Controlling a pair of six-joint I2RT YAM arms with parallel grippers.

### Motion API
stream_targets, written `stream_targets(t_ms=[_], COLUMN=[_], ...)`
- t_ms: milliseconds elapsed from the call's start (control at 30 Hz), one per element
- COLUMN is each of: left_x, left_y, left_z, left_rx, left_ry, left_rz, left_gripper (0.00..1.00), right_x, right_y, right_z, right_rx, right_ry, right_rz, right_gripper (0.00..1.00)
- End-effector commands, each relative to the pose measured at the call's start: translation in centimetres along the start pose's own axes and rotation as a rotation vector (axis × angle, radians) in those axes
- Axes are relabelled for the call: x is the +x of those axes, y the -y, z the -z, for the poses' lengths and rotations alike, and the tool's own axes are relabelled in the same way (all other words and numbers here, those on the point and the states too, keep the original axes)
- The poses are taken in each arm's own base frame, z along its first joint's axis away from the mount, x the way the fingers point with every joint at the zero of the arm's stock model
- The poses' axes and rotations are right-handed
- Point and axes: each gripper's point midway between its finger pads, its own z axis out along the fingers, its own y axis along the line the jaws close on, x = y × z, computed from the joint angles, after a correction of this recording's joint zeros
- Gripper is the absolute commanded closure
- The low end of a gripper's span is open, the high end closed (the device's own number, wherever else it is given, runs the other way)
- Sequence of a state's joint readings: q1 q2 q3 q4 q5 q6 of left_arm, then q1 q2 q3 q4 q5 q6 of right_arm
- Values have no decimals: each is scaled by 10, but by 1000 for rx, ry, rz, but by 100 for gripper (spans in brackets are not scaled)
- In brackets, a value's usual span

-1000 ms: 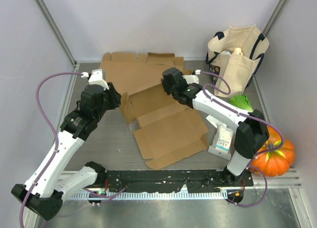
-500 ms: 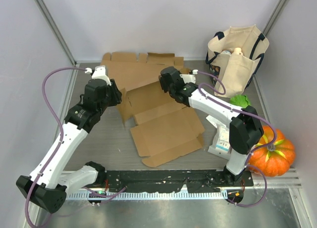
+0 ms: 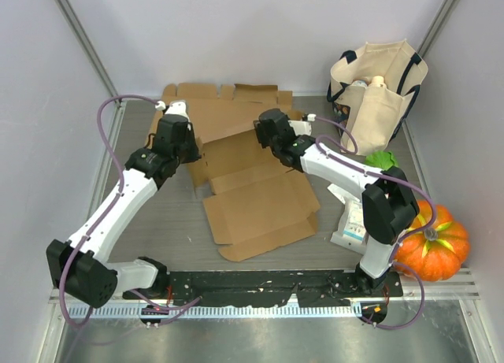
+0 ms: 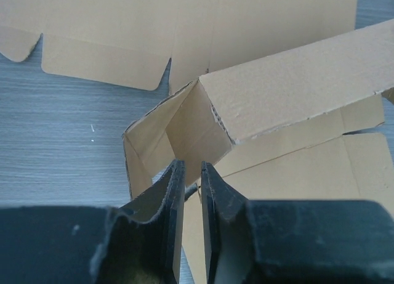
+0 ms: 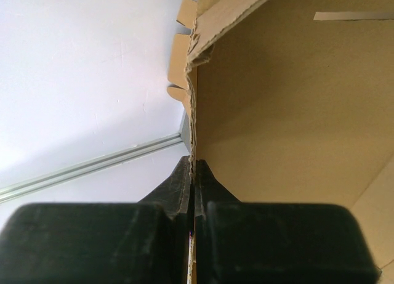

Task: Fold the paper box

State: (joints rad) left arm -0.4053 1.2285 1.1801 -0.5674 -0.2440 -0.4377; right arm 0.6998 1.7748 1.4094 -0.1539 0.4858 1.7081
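The brown paper box point(image 3: 264, 198) lies mostly flat at the table's middle, with its far panel lifted. My right gripper point(image 3: 262, 135) is shut on the edge of that lifted panel. In the right wrist view the card edge point(image 5: 192, 81) runs straight into the closed jaws point(image 5: 193, 161). My left gripper point(image 3: 191, 149) is at the box's left end. In the left wrist view its jaws point(image 4: 192, 166) stand a narrow gap apart, empty, just before the raised side flap point(image 4: 191, 127) under the lifted panel point(image 4: 295, 87).
A second flat cardboard blank point(image 3: 213, 111) lies behind the box, and it also shows in the left wrist view point(image 4: 184, 25). A cream tote bag point(image 3: 376, 83) stands at the back right. A green item point(image 3: 383, 162), a white carton point(image 3: 353, 220) and an orange pumpkin point(image 3: 433, 249) are on the right.
My left arm has reached forward and to the right, up to the box's left flap. The box's near part has slid slightly left. My right gripper has kept its hold.
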Motion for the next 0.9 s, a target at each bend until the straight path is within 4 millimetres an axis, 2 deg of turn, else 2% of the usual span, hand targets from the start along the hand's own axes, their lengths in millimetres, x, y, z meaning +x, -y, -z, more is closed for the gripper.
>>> stream_targets(t_ms=[0, 33, 67, 267, 300, 467, 533, 567, 600, 633, 667, 700, 800, 867], left_x=[-20, -16, -10, 16, 15, 20, 9, 11, 3, 1, 2, -1, 9, 18], left_y=[8, 10, 11, 23, 26, 33, 32, 26, 22, 16, 10, -4, -34, -46], left_z=[-8, -12, -15, -24, -23, -7, 12, 17, 33, 39, 43, 56, 67, 74], left_rx=[21, 26, 33, 113, 131, 216, 241, 224, 225, 208, 186, 140, 15, -34], left_ry=[56, 46, 30, -27, -17, 15, 68, 84, 130, 151, 165, 203, 215, 209], left_rz=[11, 20, 21, 65, 70, 91, 104, 111, 128, 134, 138, 146, 156, 192], left_gripper=[81, 81, 81, 83, 83, 79, 72, 68, 63, 55, 52, 50, 40, 36], right_x=[-4, -4, -5, -5, -6, -7, -7, -7, -8, -9, -9, -9, -11, -13], right_y=[-31, -29, -37, -21, -17, -2, 6, 8, 11, 10, 11, 9, 6, 3], right_z=[16, 18, 24, 33, 36, 39, 38, 38, 37, 38, 38, 38, 40, 40], right_rx=[-122, -129, -169, -329, -345, -362, -357, -354, -344, -345, -344, -348, -341, -341], right_ry=[-13, -16, -23, -47, -50, -61, -64, -64, -62, -60, -60, -59, -52, -48], right_rz=[-24, -13, -19, 71, 81, 117, 120, 113, 112, 111, 111, 105, 96, 95], right_gripper=[99, 99, 99, 99, 99, 99, 99, 99, 99, 99, 99, 99, 99, 99])
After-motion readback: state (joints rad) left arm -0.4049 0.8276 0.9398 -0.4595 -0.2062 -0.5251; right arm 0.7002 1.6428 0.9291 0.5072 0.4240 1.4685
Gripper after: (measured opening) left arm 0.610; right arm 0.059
